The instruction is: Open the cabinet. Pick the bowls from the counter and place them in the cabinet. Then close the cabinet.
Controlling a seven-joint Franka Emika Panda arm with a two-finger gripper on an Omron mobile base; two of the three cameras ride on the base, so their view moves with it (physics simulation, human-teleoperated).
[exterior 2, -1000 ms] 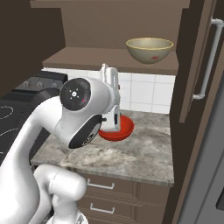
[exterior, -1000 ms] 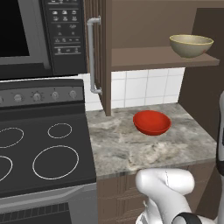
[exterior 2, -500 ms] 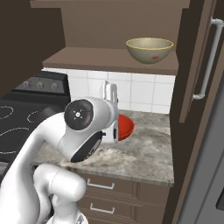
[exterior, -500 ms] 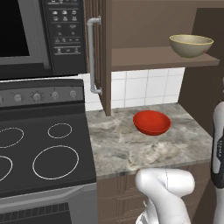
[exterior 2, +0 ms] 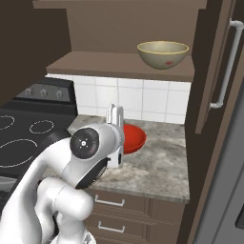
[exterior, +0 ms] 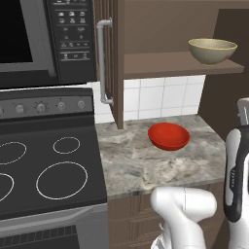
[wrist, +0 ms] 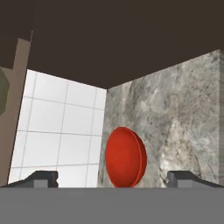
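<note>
The cabinet (exterior: 165, 29) stands open, both doors swung out, and its left door (exterior: 109, 63) carries a silver bar handle. The beige-tan bowl (exterior: 212, 50) (exterior 2: 162, 53) rests on the wooden shelf (exterior 2: 119, 66). On the speckled counter (exterior: 146, 165) (exterior 2: 157, 167), near the tiled wall, sits the red bowl (exterior: 168, 135) (exterior 2: 134, 137) (wrist: 124, 157). My gripper (wrist: 113, 179) is open and empty, short of the red bowl and pointing at it; the hand view is rolled sideways. The white hand (exterior 2: 115, 138) hides part of the bowl in the right base view.
A black stovetop (exterior: 44, 170) with white rings lies left of the counter, under a microwave (exterior: 44, 39). The right cabinet door (exterior 2: 214, 71) with its handle (exterior 2: 226, 62) juts out at the right. Brown drawer fronts (exterior 2: 124, 209) run below the counter edge.
The arm has moved left and sunk lower, toward the red bowl's level. Both bowls and the doors have stayed put, and the gripper has stayed open.
</note>
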